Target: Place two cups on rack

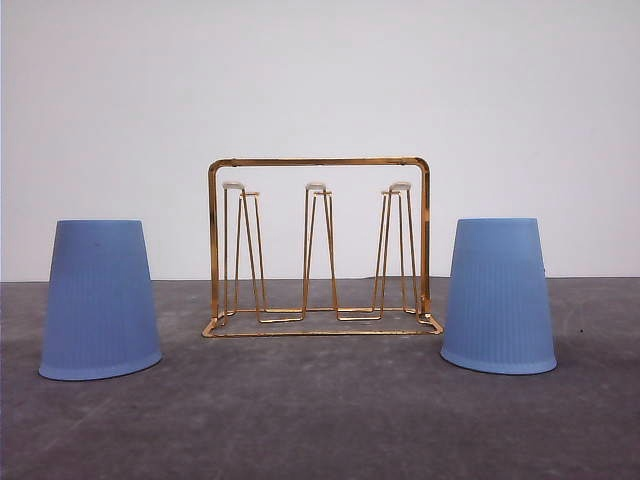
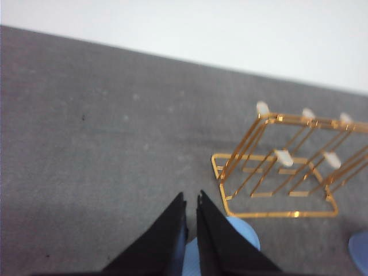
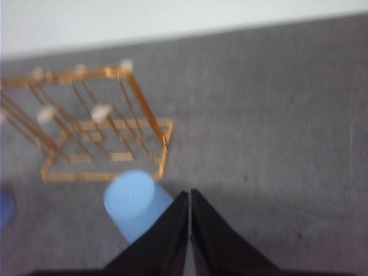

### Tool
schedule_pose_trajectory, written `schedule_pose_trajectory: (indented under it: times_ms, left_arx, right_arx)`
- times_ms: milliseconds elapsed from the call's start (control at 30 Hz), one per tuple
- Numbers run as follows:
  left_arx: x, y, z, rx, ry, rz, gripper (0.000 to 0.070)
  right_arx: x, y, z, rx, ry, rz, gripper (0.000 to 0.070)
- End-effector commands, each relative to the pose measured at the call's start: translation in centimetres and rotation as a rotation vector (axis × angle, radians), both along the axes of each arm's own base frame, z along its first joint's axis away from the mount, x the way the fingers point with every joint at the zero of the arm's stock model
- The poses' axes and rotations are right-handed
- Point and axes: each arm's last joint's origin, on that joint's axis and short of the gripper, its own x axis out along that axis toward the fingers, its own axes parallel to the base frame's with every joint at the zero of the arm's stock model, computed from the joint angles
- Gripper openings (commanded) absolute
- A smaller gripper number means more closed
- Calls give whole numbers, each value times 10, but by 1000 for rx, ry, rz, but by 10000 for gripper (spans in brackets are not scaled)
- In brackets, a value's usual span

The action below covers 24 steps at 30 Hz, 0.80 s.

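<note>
Two light-blue ribbed cups stand upside down on the grey table, one [image 1: 100, 300] left of the rack and one [image 1: 498, 295] right of it. The gold wire rack [image 1: 318, 250] stands between them with its white-tipped prongs bare. In the left wrist view my left gripper [image 2: 191, 198] hovers shut above the table, with the left cup [image 2: 242, 231] partly hidden under its fingers and the rack [image 2: 287, 167] beyond. My right gripper [image 3: 190, 194] is shut too, beside and above the right cup [image 3: 135, 204], near the rack [image 3: 98, 126]. Neither gripper holds anything.
The grey table [image 1: 320, 420] has open room in front of the rack and cups. A plain white wall [image 1: 320, 80] closes the back. The opposite cup shows at the edge of each wrist view [image 2: 359, 250] [image 3: 4, 207].
</note>
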Motion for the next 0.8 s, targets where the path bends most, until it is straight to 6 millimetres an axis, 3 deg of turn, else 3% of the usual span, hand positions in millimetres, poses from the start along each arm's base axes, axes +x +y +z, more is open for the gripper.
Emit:
schedule_pose_trajectory:
  times_ms: [0,267,400,467,567,667,767]
  left_arx:
    - [13,0,2,55,48,-46,15]
    - [55,-9,-24,68,292,-143,18]
    - [65,-12,-33,85,341,-170,69]
    - [67,-13,-35,84,353,-174,219]
    - [67,-13,-35,82,356,-174,522]
    - [67,-14,-35,79,357,-178,592]
    - [68,-17,-35,74,357,-191,592]
  right_arx:
    - [10,2,0,-73,60,50,3]
    - [46,10,-21,-146,267,132,3]
    - [53,12,-28,-154,307,144,23]
    - [54,12,-29,-158,310,152,147]
    - [54,13,-29,-160,313,155,491]
    - [54,13,-29,-164,316,161,647]
    - [54,14,-30,-165,315,166,647]
